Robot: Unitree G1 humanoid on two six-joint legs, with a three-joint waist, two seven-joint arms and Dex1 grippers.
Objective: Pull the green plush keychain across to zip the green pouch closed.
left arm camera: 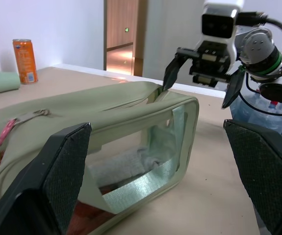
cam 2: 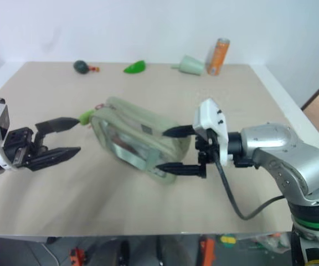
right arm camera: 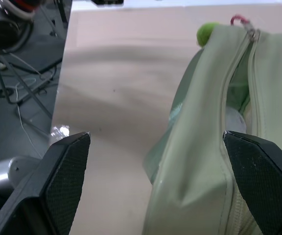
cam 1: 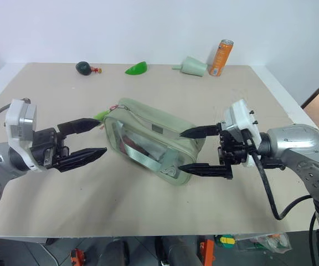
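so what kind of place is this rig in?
Likely an indoor robot lab or test room: a plain beige table staged with props like the orange can, cables and stands on the floor, a wooden door.

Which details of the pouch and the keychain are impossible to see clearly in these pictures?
- green plush keychain: partly behind the left gripper's upper finger in the left eye view, so its shape is unclear.
- green pouch contents: blurred behind the clear panel.
- Zipper: its near end is cut off in the right wrist view.

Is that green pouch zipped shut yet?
No, the pouch is open: its zipper gapes along the top, and the plush keychain sits at the far end.
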